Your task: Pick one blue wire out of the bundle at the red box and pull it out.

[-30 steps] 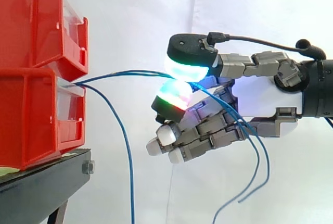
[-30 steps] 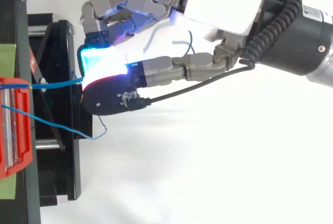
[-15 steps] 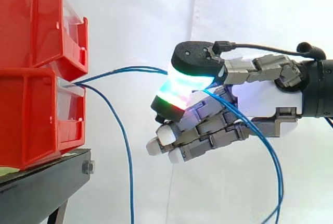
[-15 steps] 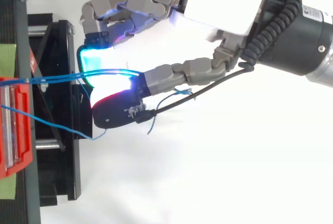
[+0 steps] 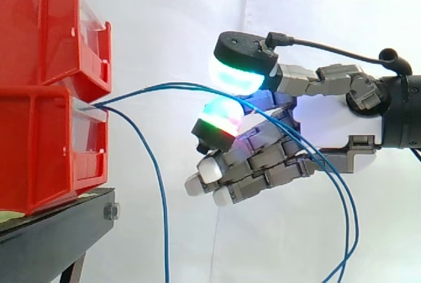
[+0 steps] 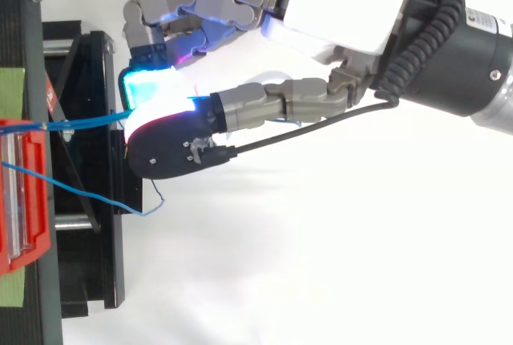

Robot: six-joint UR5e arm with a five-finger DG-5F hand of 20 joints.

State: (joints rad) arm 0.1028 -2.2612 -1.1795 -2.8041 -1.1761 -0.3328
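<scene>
— Hand status?

— The hand [image 5: 329, 125] comes in from the right with its fingers curled. Its thumb pad [image 5: 238, 72], glowing cyan, sits directly above one fingertip pad [image 5: 220, 117], glowing green and red. The two pads are slightly parted around two blue wires [image 5: 171, 86], which pass between them. The remaining fingers are folded underneath and hold nothing.

— Route of the wires?

— They leave the front opening of the lower red box [image 5: 39, 158] and arch across the open gap to the hand. They pass between the pads, then droop in a long loop below the palm.

— Clearance?

— There is open air between the box fronts and the fingertips, and below the hand. A third blue wire [image 5: 164, 220] hangs from the same opening, down through that gap, apart from the hand.

— Surroundings?

— An upper red box [image 5: 39, 26] is stacked on the lower one, and both rest on a black stand [image 5: 46, 237]. The white curtain [image 5: 177, 13] hangs behind everything.
</scene>
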